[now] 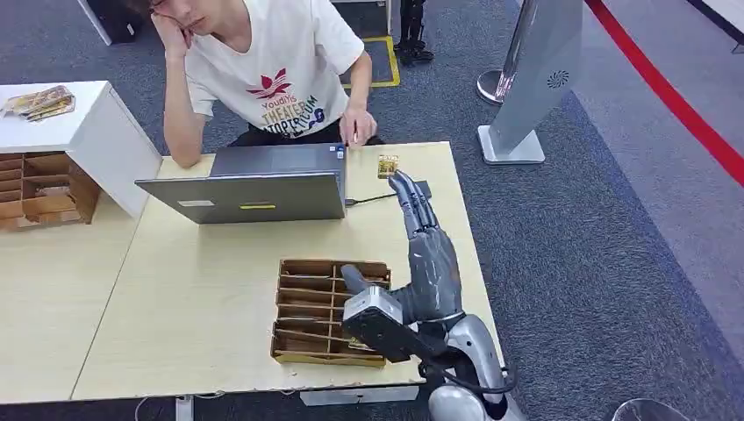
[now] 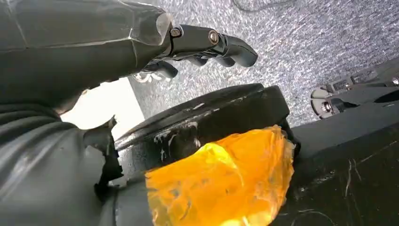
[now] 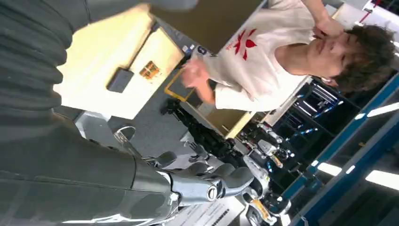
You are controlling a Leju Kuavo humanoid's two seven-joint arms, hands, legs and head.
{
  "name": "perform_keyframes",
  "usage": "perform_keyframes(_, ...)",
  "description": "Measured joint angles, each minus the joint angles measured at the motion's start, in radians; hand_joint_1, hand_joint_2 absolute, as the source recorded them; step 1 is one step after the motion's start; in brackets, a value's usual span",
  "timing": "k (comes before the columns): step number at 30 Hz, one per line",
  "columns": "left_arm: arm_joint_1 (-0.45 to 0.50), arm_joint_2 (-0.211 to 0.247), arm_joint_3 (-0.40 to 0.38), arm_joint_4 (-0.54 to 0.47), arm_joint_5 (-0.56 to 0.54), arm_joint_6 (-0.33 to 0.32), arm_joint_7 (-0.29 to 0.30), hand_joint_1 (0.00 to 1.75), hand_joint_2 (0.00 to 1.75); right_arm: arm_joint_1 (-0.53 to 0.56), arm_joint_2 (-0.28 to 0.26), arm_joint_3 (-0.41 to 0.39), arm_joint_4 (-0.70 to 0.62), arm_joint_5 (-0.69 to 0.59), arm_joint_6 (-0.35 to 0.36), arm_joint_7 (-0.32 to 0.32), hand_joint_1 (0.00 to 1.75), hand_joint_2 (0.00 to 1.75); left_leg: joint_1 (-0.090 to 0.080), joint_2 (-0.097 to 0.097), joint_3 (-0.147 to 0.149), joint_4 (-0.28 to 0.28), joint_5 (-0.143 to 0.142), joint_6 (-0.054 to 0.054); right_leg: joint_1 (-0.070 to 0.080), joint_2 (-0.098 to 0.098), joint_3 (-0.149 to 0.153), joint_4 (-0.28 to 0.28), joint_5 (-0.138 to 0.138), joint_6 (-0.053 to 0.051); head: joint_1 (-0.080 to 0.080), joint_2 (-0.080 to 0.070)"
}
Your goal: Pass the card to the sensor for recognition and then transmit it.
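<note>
grey carpet (image 1: 570,263), pale wooden table (image 1: 202,289)

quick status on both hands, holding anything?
Left hand: hanging over the carpet, fingers loosely curled, nothing in them that I can see; the hand is open.
Right hand: raised over the table, fingers straight, open and empty.

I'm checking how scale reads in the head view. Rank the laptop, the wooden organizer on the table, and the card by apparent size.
1. Laptop, largest.
2. Organizer, clearly smaller though nearer the camera.
3. Card, far smallest.
</note>
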Motion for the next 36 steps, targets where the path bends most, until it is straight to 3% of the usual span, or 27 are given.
perform_keyframes(6, 0.005, 0.002, 0.008, 0.000, 0.010, 0.002, -0.004, 0.00, 0.00, 0.057, -0.021, 0.000, -0.011, 0.015, -0.002, 0.000, 1.75, 1.75, 0.000, 0.000, 0.000, 0.000, 0.000, 0.000, 0.000, 0.000, 0.000, 0.000, 0.000, 0.000, 0.000, 0.000)
perform_keyframes(12, 0.005, 0.002, 0.008, 0.000, 0.011, 0.005, -0.003, 0.00, 0.00, 0.074, -0.031, 0.009, 0.002, 0.109, -0.005, 0.021, 1.73, 1.75, 0.000, 0.000, 0.000, 0.000, 0.000, 0.000, 0.000, 0.000, 0.000, 0.000, 0.000, 0.000, 0.000, 0.000)
perform_keyframes(14, 0.005, 0.002, 0.008, 0.000, 0.011, 0.005, -0.002, 0.00, 0.00, 0.074, -0.033, 0.014, 0.017, 0.142, -0.007, 0.031, 1.03, 1.75, 0.000, 0.000, 0.000, 0.000, 0.000, 0.000, 0.000, 0.000, 0.000, 0.000, 0.000, 0.000, 0.000, 0.000)
perform_keyframes(21, 0.003, 0.002, 0.008, 0.000, 0.008, 0.004, 0.004, 0.00, 0.00, 0.062, -0.033, 0.032, 0.081, 0.213, -0.008, 0.063, 1.03, 1.75, 0.000, 0.000, 0.000, 0.000, 0.000, 0.000, 0.000, 0.000, 0.000, 0.000, 0.000, 0.000, 0.000, 0.000)
perform_keyframes(22, 0.003, 0.002, 0.008, 0.000, 0.008, 0.003, 0.004, 0.00, 0.00, 0.060, -0.033, 0.033, 0.087, 0.215, -0.008, 0.064, 0.28, 1.75, 0.000, 0.000, 0.000, 0.000, 0.000, 0.000, 0.000, 0.000, 0.000, 0.000, 0.000, 0.000, 0.000, 0.000)
perform_keyframes(24, 0.003, 0.002, 0.008, 0.000, 0.008, 0.003, 0.004, 0.00, 0.00, 0.056, -0.033, 0.035, 0.098, 0.215, -0.008, 0.067, 0.47, 1.75, 0.000, 0.000, 0.000, 0.000, 0.000, 0.000, 0.000, 0.000, 0.000, 0.000, 0.000, 0.000, 0.000, 0.000)
perform_keyframes(27, 0.003, 0.002, 0.008, 0.000, 0.005, 0.003, 0.005, 0.00, 0.00, 0.051, -0.033, 0.039, 0.110, 0.241, -0.007, 0.081, 0.58, 1.75, 0.000, 0.000, 0.000, 0.000, 0.000, 0.000, 0.000, 0.000, 0.000, 0.000, 0.000, 0.000, 0.000, 0.000)
perform_keyframes(33, 0.000, 0.002, 0.008, 0.000, -0.003, -0.001, 0.011, 0.00, 0.00, 0.017, -0.027, 0.051, 0.172, 0.308, -0.002, 0.117, 1.08, 1.75, 0.000, 0.000, 0.000, 0.000, 0.000, 0.000, 0.000, 0.000, 0.000, 0.000, 0.000, 0.000, 0.000, 0.000)
perform_keyframes(35, -0.002, 0.002, 0.007, 0.000, -0.003, -0.002, 0.015, 0.00, 0.00, 0.010, -0.024, 0.051, 0.192, 0.316, 0.000, 0.127, 0.98, 1.75, 0.000, 0.000, 0.000, 0.000, 0.000, 0.000, 0.000, 0.000, 0.000, 0.000, 0.000, 0.000, 0.000, 0.000)
perform_keyframes(36, -0.003, 0.002, 0.007, 0.000, -0.003, -0.002, 0.016, 0.00, 0.00, 0.007, -0.023, 0.051, 0.205, 0.322, 0.002, 0.133, 1.05, 1.75, 0.000, 0.000, 0.000, 0.000, 0.000, 0.000, 0.000, 0.000, 0.000, 0.000, 0.000, 0.000, 0.000, 0.000)
